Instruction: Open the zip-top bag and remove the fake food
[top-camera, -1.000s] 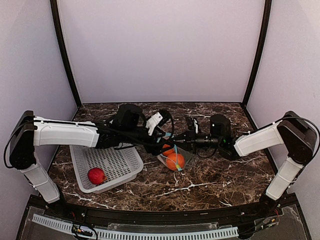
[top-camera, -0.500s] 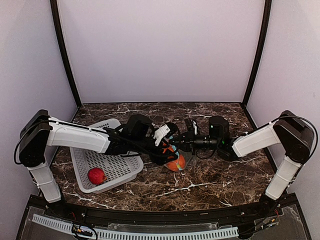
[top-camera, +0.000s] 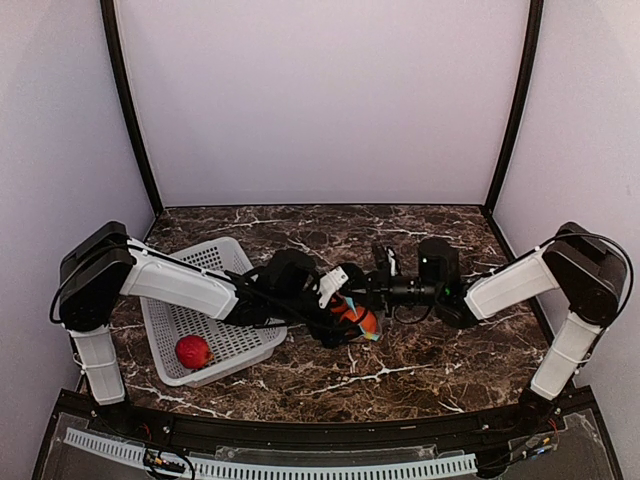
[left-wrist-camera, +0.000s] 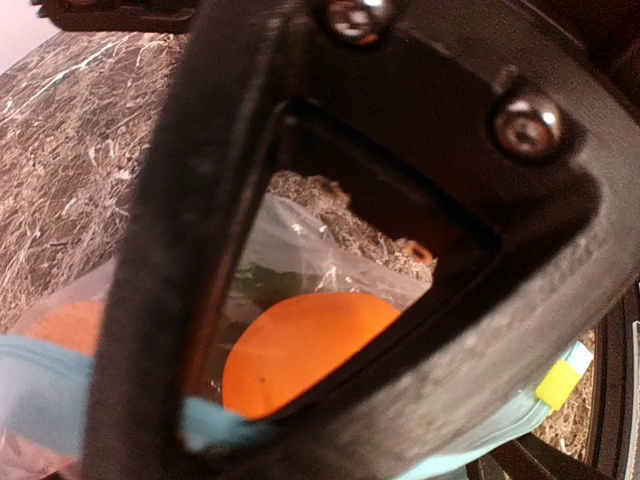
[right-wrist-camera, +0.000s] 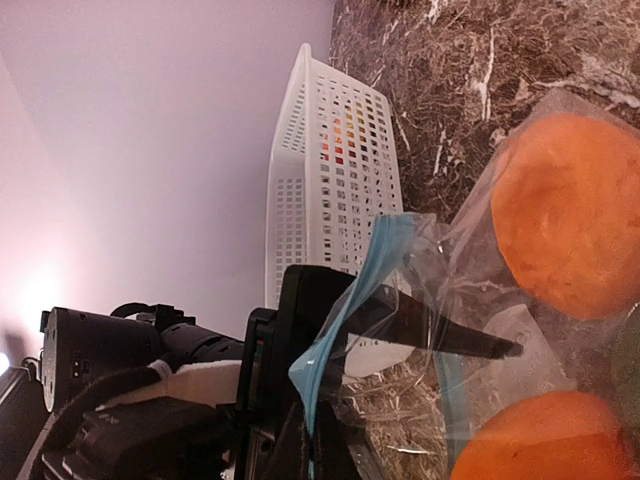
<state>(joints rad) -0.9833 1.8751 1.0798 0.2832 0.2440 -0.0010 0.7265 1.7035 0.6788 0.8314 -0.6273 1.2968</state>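
The zip-top bag (top-camera: 362, 322) lies mid-table, clear with a blue zip strip (right-wrist-camera: 350, 310). My right gripper (top-camera: 373, 292) is shut on the strip's edge (right-wrist-camera: 322, 440) and holds the mouth up. My left gripper (top-camera: 340, 310) is at the bag's mouth, jaws apart, with one black finger (right-wrist-camera: 450, 338) reaching inside. Two oranges (right-wrist-camera: 570, 220) (right-wrist-camera: 540, 440) and a dark green piece (left-wrist-camera: 262, 282) are in the bag. One orange (left-wrist-camera: 300, 350) shows between the left fingers, not gripped. A round red piece (top-camera: 193, 351) lies in the basket. The elongated red-orange piece shows through the holes of the basket's side.
A white perforated basket (top-camera: 215, 265) stands left of the bag, under the left arm, and also shows in the right wrist view (right-wrist-camera: 330, 170). The marble table (top-camera: 420, 370) is enclosed by lilac walls on three sides.
My left gripper has come forward, right and down from behind the bag to its mouth, one finger now inside. The right gripper has held its place on the strip.
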